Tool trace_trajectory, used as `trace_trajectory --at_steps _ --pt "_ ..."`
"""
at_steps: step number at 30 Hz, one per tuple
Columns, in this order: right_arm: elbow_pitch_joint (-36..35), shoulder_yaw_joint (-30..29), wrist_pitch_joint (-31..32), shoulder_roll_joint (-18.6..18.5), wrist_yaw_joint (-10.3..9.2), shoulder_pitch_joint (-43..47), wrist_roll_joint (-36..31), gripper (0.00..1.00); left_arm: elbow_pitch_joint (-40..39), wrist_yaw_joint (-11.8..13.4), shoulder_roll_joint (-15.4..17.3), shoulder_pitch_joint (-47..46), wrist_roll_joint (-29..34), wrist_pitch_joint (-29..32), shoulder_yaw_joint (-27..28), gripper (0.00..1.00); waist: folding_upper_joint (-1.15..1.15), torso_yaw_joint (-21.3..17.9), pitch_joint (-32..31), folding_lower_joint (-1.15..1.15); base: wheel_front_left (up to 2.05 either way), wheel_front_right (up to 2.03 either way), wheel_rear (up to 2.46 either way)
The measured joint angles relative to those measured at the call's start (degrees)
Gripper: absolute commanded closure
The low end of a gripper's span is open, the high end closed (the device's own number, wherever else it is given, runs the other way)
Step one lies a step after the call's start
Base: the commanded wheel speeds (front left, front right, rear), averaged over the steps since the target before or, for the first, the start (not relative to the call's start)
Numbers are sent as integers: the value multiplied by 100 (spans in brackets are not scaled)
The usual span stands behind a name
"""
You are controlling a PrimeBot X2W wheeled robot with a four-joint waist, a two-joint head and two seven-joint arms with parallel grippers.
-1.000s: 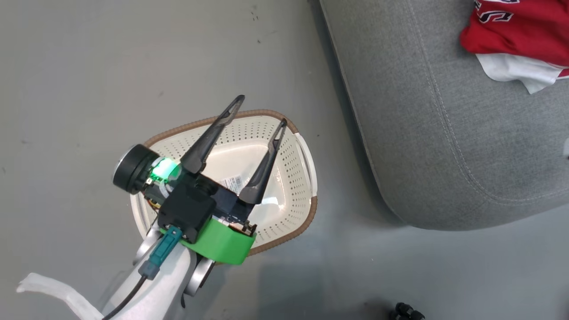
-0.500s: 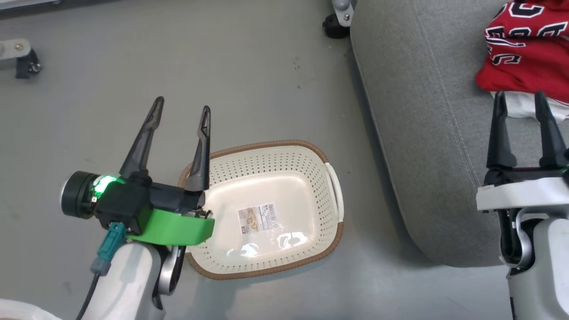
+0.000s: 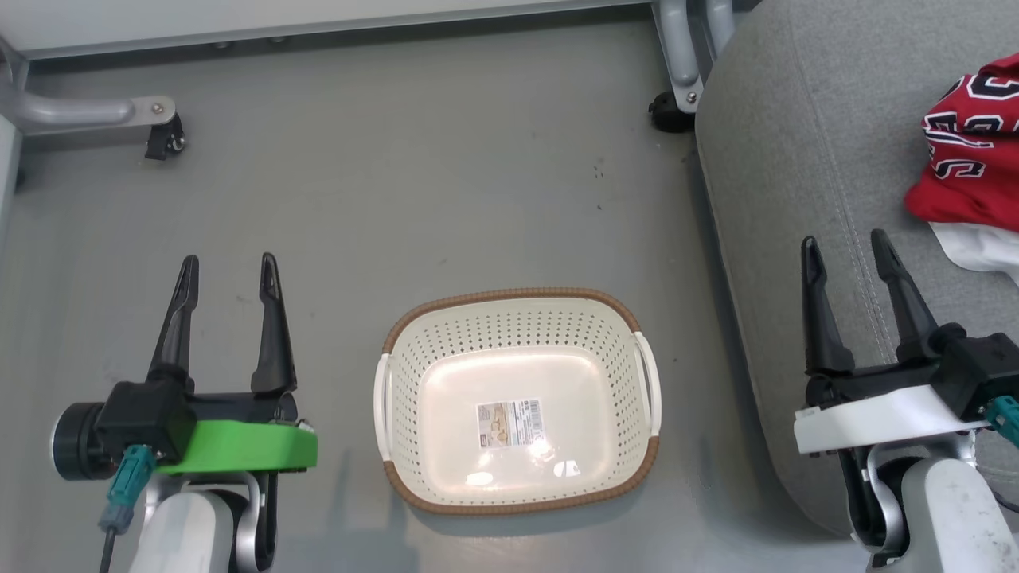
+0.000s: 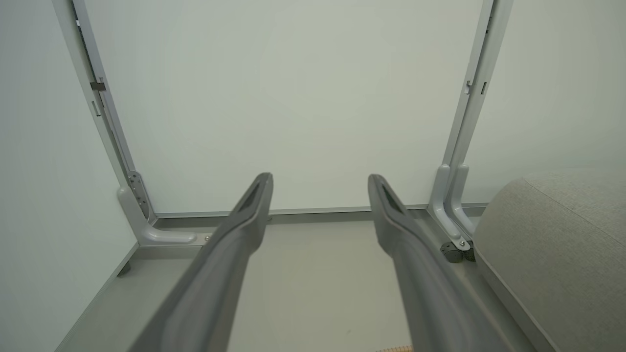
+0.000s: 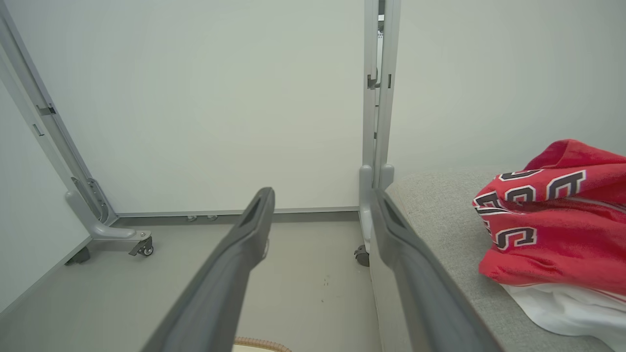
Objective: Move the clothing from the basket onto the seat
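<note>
Both left gripper [image 3: 229, 259] and right gripper [image 3: 843, 236] gape; head view shows basket [image 3: 517, 296] whole, wrists its rim [image 5: 259, 343].

Grey floor [image 3: 446, 183] is seen smooth, w/ a few dark specks. Set on it near ctr: cream perforated laundry basket [image 3: 509, 296], upright, brown rim, white handles L & R, label sticker [image 3: 509, 422] stuck to its btm. At the floor's R side, near the basket but apart, the grey sofa seat [image 3: 780, 159] is found; red-and-white clothing [image 3: 975, 175] is heaped on its cushion. Along the far edge, castor feet [image 3: 163, 137] of a grey metal frame [image 3: 72, 111] are rested on the floor.
</note>
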Motion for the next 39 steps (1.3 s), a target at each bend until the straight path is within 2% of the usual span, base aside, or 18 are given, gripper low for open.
trace_trajectory --at_steps 7,16,25,39 --pt "76 169 43 63 0 326 -34 0 107 -336 -199 441 241 0 294 0 0 87 -322 0 0 0 0" --pt "220 290 77 89 0 659 -22 0 303 -634 -383 810 504 -1 413 0 0 72 -694 0 0 0 0" --pt "294 336 96 93 0 836 66 0 505 -767 -479 1001 660 0 500 0 0 22 -940 0 0 0 0" --pt "277 327 104 93 0 886 69 0 554 -884 -576 1057 740 0 615 0 0 65 -945 0 0 0 0"
